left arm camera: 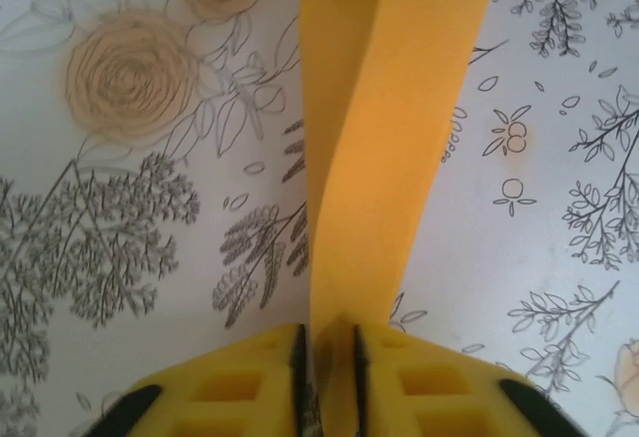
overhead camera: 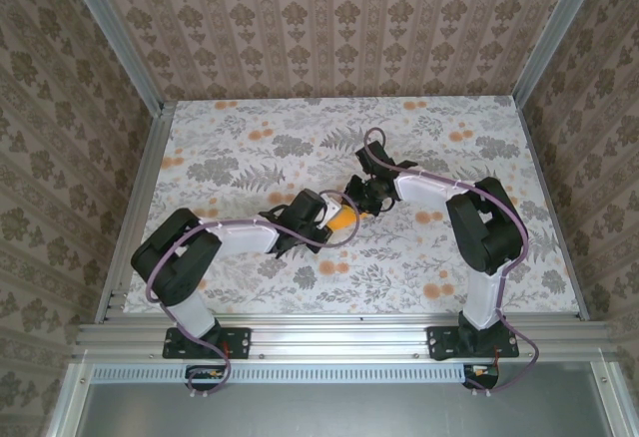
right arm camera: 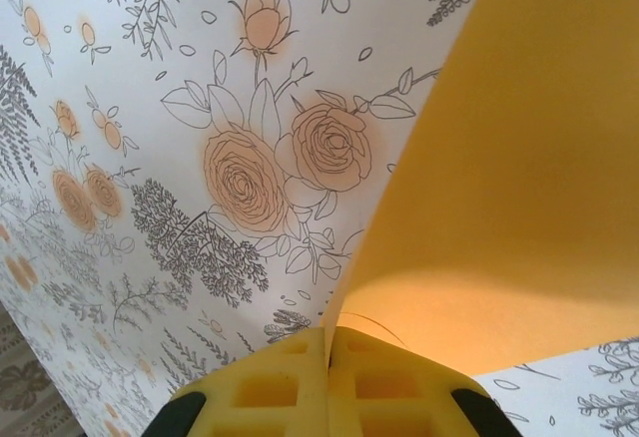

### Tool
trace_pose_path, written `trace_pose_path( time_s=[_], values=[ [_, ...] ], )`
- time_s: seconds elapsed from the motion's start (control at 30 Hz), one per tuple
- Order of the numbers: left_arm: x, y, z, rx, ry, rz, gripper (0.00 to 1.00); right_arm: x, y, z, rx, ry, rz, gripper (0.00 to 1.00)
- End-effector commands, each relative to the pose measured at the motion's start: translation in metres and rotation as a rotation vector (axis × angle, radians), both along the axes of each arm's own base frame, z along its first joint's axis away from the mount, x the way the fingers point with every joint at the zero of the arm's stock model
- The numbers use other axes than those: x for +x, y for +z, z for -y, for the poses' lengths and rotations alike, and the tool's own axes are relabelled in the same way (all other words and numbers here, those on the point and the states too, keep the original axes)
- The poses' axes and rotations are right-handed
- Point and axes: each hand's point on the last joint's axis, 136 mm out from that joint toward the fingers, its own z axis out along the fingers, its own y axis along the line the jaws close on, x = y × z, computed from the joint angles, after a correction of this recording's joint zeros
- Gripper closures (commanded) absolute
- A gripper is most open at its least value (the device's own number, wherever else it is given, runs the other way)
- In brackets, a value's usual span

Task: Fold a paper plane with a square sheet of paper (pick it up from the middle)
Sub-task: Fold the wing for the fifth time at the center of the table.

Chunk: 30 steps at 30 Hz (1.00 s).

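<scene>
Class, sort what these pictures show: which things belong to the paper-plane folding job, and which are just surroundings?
Part of the job:
- orange paper
- left pincer
- right pincer

Just surroundings:
- floral table cover
- patterned walls

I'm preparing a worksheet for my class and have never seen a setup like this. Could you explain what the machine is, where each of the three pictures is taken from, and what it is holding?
These are two robot arms bolted at the near edge of a table covered in a flower-print cloth. The overhead picture looks down from behind them. The other two come from small cameras on each wrist, so the yellow fingers appear at the bottom. Between the arms is the square sheet of paper, plain orange-yellow and already folded narrower. The left gripper has the paper between its slightly parted fingers. The right gripper is shut on another part of the paper, which curves upward from it.
</scene>
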Motion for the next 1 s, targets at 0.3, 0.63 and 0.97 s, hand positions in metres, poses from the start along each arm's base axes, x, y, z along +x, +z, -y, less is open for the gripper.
trace_pose_path(
  time_s=[0.3, 0.63, 0.97],
  values=[
    [0.005, 0.055, -0.014, -0.468, 0.222, -0.322, 0.42, -0.015, 0.016, -0.010, 0.115, 0.303, 0.192, 0.95],
    [-0.001, 0.037, -0.002, -0.605, 0.289, -0.497, 0.46, -0.017, 0.020, -0.005, 0.231, 0.362, 0.296, 0.94],
    [-0.014, 0.033, 0.014, -0.594, 0.242, -0.543, 0.56, -0.020, 0.008, 0.007, 0.233, 0.376, 0.331, 0.95]
  ],
)
